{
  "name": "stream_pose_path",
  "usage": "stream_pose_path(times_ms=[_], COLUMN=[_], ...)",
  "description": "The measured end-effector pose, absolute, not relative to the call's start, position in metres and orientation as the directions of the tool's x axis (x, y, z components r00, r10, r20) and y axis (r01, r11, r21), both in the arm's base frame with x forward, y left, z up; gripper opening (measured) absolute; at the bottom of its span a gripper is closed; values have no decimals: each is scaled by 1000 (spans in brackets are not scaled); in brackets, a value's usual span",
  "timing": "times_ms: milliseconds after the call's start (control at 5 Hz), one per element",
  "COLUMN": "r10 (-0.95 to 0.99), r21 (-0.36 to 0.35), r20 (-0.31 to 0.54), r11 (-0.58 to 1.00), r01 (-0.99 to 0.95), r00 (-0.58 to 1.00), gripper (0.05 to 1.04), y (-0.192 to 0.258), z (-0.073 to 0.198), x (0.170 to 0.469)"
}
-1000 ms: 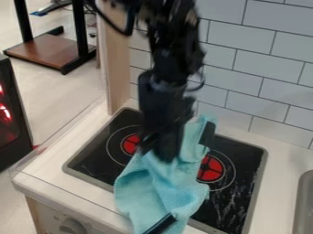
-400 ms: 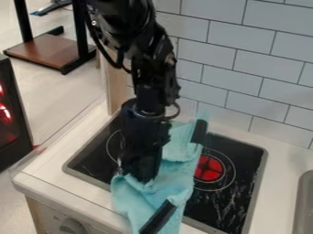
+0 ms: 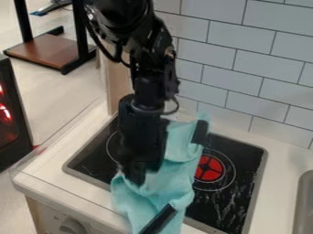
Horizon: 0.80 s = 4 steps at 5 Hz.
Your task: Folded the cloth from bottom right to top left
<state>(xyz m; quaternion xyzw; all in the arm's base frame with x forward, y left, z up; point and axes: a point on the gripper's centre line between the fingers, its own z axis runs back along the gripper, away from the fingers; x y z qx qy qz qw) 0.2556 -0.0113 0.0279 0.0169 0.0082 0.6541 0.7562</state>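
Far left: dark cabinet (image 3: 12, 114) with red lights; behind, stand with wooden base (image 3: 52, 50). Over worktop (image 3: 43, 176): black gripper (image 3: 136, 177) above left part of stove (image 3: 92, 157), blocking sight of most of left burner and part of blue cloth (image 3: 174, 183). Jaws: cannot tell whether apart or together. Cloth: rumpled across stove middle, extending over front edge. Further right: red burner (image 3: 209, 169), grey sink (image 3: 304, 205).

1 arm (image 3: 147, 87), 1 cloth (image 3: 168, 180), 2 burners (image 3: 209, 168), 1 ctrl knob (image 3: 72, 226), 1 sink (image 3: 303, 201)

Hand (image 3: 136, 177) lower and farther left, cloth (image 3: 174, 183) shifted slightly left
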Motion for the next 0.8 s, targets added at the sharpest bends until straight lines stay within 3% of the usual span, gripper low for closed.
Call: stream_pose_path(times_ms=[200,400,600,800], r10=[991,993,992,993], r21=[1,23,-40,-126], r20=[17,83,105,42], r11=[129,84,72,114], r01=[-992,-996,-997,-985], r00=[129,85,67,109], gripper=[1017,1009,999,999], y=[-11,-4,-5,-15], z=[48,68,101,119], x=[254,247,242,243])
